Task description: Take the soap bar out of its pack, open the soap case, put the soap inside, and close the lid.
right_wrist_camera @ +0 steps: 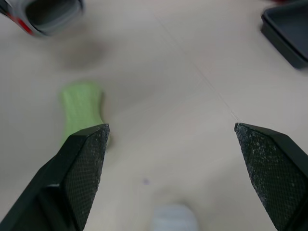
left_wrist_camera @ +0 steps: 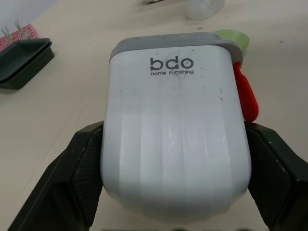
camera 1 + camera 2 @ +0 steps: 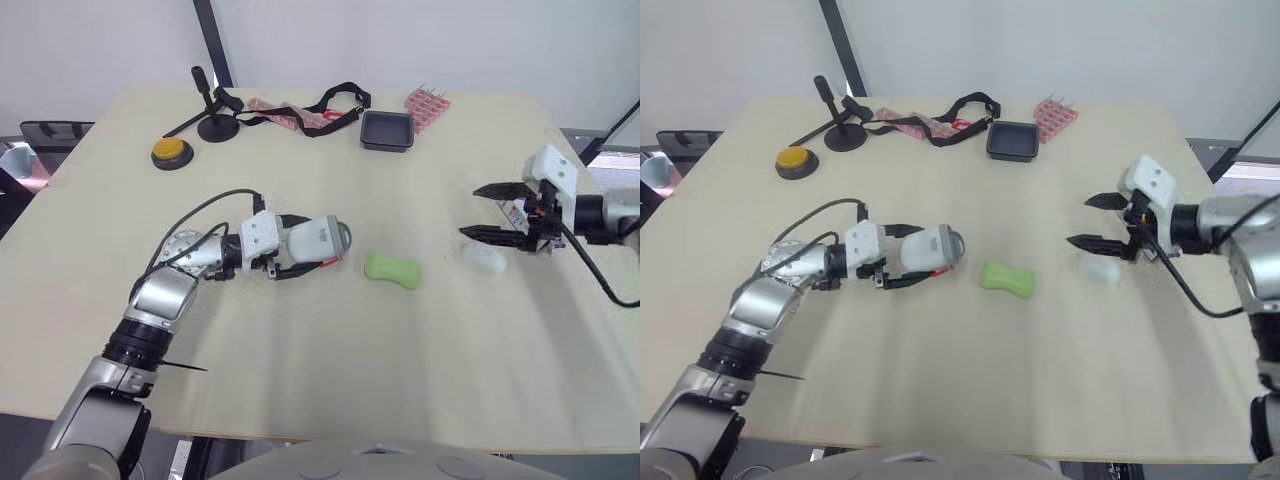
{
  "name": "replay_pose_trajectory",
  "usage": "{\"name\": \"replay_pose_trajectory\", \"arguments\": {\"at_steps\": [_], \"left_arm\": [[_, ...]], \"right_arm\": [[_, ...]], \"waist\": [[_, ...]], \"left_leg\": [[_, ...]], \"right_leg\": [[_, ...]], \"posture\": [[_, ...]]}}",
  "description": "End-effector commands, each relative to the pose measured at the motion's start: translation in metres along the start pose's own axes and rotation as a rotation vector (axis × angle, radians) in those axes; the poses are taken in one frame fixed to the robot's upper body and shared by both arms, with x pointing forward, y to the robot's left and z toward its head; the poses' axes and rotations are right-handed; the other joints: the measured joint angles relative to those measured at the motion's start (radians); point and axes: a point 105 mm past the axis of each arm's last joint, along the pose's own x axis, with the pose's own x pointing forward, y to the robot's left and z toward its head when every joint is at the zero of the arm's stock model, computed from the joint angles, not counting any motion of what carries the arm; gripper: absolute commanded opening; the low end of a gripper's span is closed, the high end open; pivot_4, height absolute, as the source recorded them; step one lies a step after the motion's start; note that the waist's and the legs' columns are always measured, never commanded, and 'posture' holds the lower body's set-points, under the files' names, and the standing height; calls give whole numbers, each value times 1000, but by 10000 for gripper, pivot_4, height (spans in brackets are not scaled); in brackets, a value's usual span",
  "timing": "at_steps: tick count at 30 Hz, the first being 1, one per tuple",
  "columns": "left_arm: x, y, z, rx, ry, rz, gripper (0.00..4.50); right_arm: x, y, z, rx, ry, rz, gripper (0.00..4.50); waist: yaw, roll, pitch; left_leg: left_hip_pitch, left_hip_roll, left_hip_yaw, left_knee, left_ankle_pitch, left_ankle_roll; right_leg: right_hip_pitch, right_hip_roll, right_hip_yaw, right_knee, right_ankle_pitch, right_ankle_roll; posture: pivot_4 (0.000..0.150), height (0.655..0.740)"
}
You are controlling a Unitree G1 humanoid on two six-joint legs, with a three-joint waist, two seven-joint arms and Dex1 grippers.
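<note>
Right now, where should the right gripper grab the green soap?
At its narrow waist, from above. The green soap lies flat on the table, bulged at both ends, pinched mid-length; the open right gripper could probably close across that waist, a finger on each long side.

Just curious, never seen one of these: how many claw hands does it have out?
2. The left gripper clamps the white soap case; the right gripper hangs open beside the clear pack.
</note>
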Motion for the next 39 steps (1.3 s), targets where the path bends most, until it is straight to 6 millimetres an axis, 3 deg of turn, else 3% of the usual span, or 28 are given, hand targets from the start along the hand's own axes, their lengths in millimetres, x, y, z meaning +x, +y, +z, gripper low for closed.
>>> {"name": "replay_pose_trajectory", "arguments": {"at_steps": [1, 5, 11, 17, 22, 30, 39], "left_arm": [[-4, 6, 2, 10, 43, -48, 34753], [-1, -1, -6, 60, 134, -151, 34753], [5, 2, -13, 92, 232, -228, 34753], [15, 13, -14, 143, 331, -273, 34753], [23, 18, -4, 211, 319, -301, 34753], [26, 11, 0, 232, 333, -394, 34753], [31, 16, 5, 235, 402, -408, 34753]], "right_arm": [[-2, 29, 10, -57, -187, 35, 44862], [3, 65, -12, -64, -264, 90, 44862], [3, 86, -42, -45, -301, 78, 44862], [2, 96, -62, -52, -286, 116, 44862], [3, 101, -75, -34, -279, 104, 44862], [7, 103, -82, -27, -277, 81, 44862], [9, 101, -86, -26, -267, 70, 44862]], "waist": [[5, 0, 0], [3, 1, 0], [-11, -1, -1], [-26, -1, -1], [-27, -1, -1], [-25, -1, -1], [-25, -1, -1]], "left_leg": [[0, 0, 0, 0, 0, 0], [0, 0, 1, 1, -1, 1], [0, -2, 1, 1, -1, 2], [0, -2, 1, 0, -1, 2], [-1, -2, 0, -1, -1, 2], [-1, -2, 0, -1, -1, 2], [-1, -2, 0, -1, -1, 2]], "right_leg": [[0, 0, 0, 0, 0, 0], [-2, -1, 0, 0, 0, 0], [-2, -3, 1, -2, -1, -1], [0, -3, 0, -2, -1, -1], [-1, -3, 0, -3, -1, -1], [0, -3, 0, -3, -1, -1], [0, -3, 0, -4, -1, -1]], "posture": [[1500, 7400], [1500, 7400], [1500, 7400], [1500, 7400], [1500, 7400], [1500, 7400], [1500, 7400]]}}
